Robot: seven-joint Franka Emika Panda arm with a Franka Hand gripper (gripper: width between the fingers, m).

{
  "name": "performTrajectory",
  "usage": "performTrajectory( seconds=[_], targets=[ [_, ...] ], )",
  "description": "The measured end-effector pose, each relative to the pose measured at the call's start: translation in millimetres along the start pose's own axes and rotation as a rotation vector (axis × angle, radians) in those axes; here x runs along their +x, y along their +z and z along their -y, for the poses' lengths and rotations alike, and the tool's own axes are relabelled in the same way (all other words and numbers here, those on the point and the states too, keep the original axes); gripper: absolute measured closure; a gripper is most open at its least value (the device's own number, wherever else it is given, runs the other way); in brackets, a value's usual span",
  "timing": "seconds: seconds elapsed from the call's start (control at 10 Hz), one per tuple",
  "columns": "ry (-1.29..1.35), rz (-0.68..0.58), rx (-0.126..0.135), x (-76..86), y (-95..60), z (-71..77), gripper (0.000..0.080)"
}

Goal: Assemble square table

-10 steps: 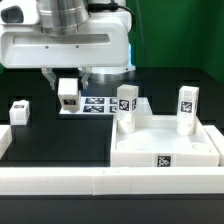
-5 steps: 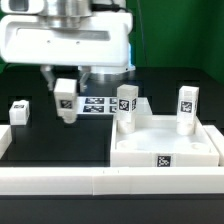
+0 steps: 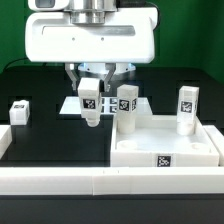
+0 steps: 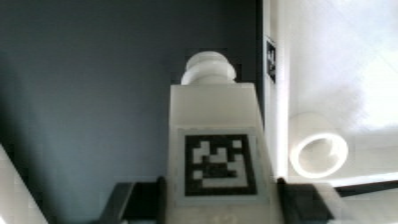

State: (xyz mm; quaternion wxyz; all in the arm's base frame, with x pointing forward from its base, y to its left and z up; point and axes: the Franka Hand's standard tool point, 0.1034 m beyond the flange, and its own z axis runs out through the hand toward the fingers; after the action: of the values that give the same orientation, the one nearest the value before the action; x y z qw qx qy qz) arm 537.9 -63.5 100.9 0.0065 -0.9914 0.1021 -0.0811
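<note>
Square table (image 3: pixel 155 135) in parts | tool (image 3: pixel 90 97) part-closed on first leg (image 3: pixel 90 108), upright above table (image 3: pixel 50 140) | tabletop (image 3: pixel 190 152) at four o'clock, second leg (image 3: pixel 127 108) and third leg (image 3: pixel 187 110) upright on it | fourth leg (image 3: pixel 19 110) loose at nine o'clock | likely light, stiff, slick; best gripped on flat sides | four legs, one tabletop.

No words, numbers or brand names legible in either view. The only signs are black-and-white square tags, too coarse to decipher.
- raised leg (image 3: pixel 89 100): one tag, large in the wrist view (image 4: pixel 215 163)
- middle leg (image 3: pixel 127 102): two
- end leg (image 3: pixel 187 104): one
- loose leg (image 3: pixel 19 110): one
- tabletop (image 3: pixel 195 158), front rim: one
- marker board (image 3: pixel 108 103): several, partly hidden
</note>
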Motion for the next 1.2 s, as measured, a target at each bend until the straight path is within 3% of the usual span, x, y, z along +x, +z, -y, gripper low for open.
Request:
performTrajectory(
  seconds=[0.1,0.3,0.4,0.6,1.0,1.2],
  targets=[
    [0.015,0.002,0.001,0.5,-0.6,2.7,0.0514],
    [0.051,0.002,0.033,22.6,-19.0,59.9,0.0514],
    [0.050,-0.019,0.037,28.3,-21.2,71.7,0.0514],
    [0.050,-0.044,0.033,27.1,-18.8,67.9,0.0514],
    [0.011,-0.261,0.034,31.9,-21.9,89.7,0.0514],
    [0.010,-0.262,0.030,30.8,-19.6,87.3,0.0514]
  ],
)
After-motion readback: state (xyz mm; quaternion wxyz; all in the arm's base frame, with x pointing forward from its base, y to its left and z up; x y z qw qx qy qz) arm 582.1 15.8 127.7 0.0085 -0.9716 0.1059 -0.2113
